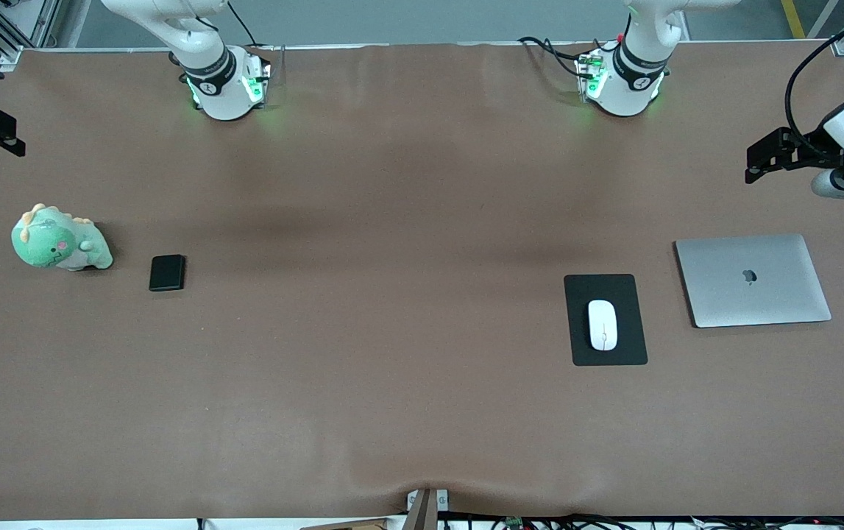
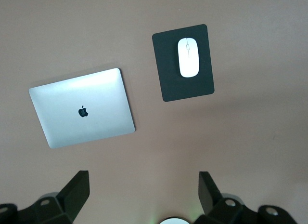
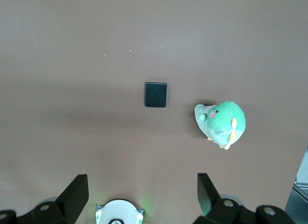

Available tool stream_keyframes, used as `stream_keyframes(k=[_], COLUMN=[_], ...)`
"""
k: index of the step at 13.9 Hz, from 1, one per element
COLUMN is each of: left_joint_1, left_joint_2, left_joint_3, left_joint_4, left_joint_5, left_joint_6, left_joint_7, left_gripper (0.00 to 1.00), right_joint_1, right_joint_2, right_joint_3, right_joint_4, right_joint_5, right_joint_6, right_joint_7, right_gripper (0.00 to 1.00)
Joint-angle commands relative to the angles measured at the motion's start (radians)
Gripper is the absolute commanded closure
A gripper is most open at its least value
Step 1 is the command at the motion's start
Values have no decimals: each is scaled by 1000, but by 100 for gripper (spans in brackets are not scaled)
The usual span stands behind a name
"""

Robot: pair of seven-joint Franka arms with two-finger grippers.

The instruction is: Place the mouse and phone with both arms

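A: Start at the right arm's end of the table [image 1: 407, 412]. What lies there?

B: A green plush dinosaur [image 1: 59, 239], and just beside it, toward the middle of the table, the phone [image 1: 167, 273], a small black slab lying flat on the brown cover. The two are near each other but do not touch.

A: And the right gripper?

B: The right gripper [image 3: 142, 197] is held high above the table, its fingers [image 3: 77, 195] spread wide apart with nothing between them. In the right wrist view the phone [image 3: 156, 95] and the plush dinosaur [image 3: 222, 122] lie well below it and clear of the fingertips. The front view shows this gripper at its left edge, and the right arm [image 1: 201, 59] rising from its green-lit base.

A: Moving toward the left arm's end?

B: A black mouse pad [image 1: 605, 353] with the mouse [image 1: 602, 324] lying on it, roughly centred. Beside the pad, closer to the table's end, is a shut silver laptop [image 1: 753, 280].

A: Where is the left gripper?

B: The left gripper [image 2: 143, 197] also hangs high, fingers [image 2: 78, 192] wide apart and holding nothing. The left wrist view shows the mouse [image 2: 188, 57] on its mouse pad [image 2: 185, 89] and the laptop [image 2: 82, 107], all well below it. The left arm [image 1: 639, 66] stands at its base.
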Motion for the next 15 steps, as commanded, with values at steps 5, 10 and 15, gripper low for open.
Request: stream_keyframes(k=[5, 10, 15], left_joint_1=[1, 3, 6], left_joint_2=[13, 13, 13], left_joint_3=[-2, -2, -2], left_joint_4=[23, 23, 23], left_joint_5=[21, 19, 18], left_joint_6=[-6, -3, -3], left_joint_7=[-1, -2, -2], left_gripper=[0, 0, 0], right_joint_1=[47, 40, 38], right_joint_2=[-31, -23, -23], right_joint_3=[-14, -13, -11], right_joint_4=[-28, -17, -20], right_joint_5=[4, 19, 22], right_joint_6=[19, 25, 24], right_joint_7=[-11, -10, -10], right_gripper=[0, 0, 0])
